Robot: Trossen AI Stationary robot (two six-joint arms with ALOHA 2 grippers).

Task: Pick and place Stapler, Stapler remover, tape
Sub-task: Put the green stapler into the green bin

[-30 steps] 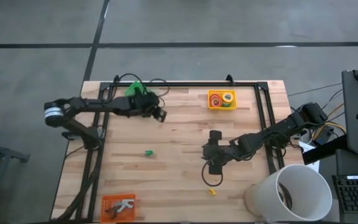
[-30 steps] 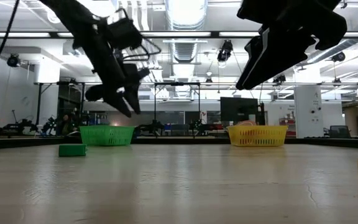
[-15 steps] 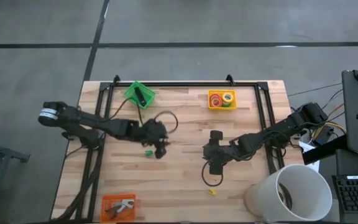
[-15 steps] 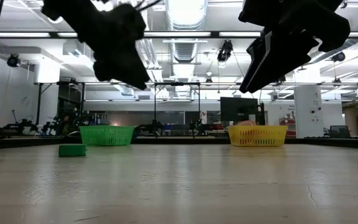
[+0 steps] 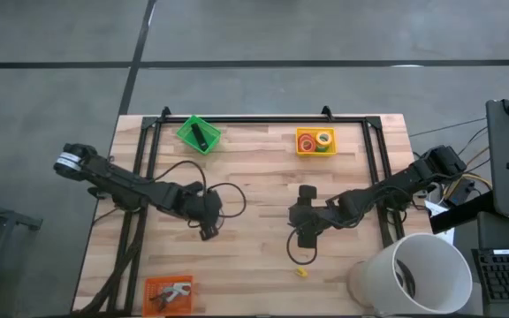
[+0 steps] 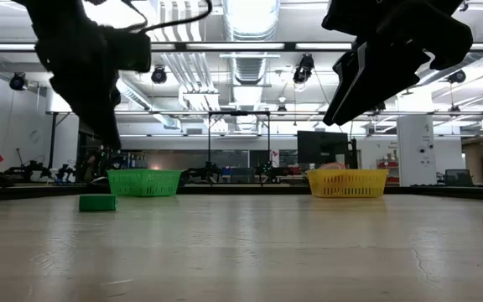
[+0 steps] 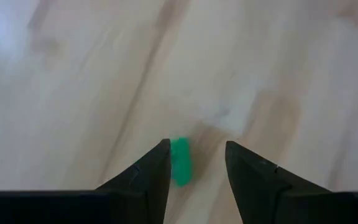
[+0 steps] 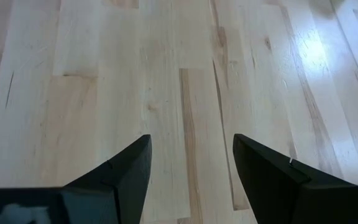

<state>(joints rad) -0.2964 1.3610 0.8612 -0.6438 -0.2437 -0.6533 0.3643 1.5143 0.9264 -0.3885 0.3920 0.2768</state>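
Your left gripper [image 5: 207,231] hangs above the pale wooden plank table [image 5: 254,168], left of centre, with its two dark fingers [image 7: 148,177] spread apart and nothing between them; through the left wrist camera you see a small bright green block [image 7: 180,162] lying on the wood just beside one fingertip, apart from both. The small black bar-shaped stapler [image 5: 200,134] already lies inside the green square plastic basket [image 5: 186,129] at the table's far left corner, well apart from that gripper. Your right gripper [image 5: 302,237] hangs over bare planks right of centre, its fingers [image 8: 114,180] also parted and empty. Around you, a yellow square basket [image 5: 301,147] at the far edge holds coloured tape rolls [image 5: 323,138], an orange tray [image 5: 153,284] at the near left edge carries a pale metal tool [image 5: 175,291], and a small yellow piece [image 5: 302,272] lies near the right gripper. A white bucket [image 5: 414,272] stands off the near right corner. Loose black cable [image 5: 228,196] loops beside the left arm.
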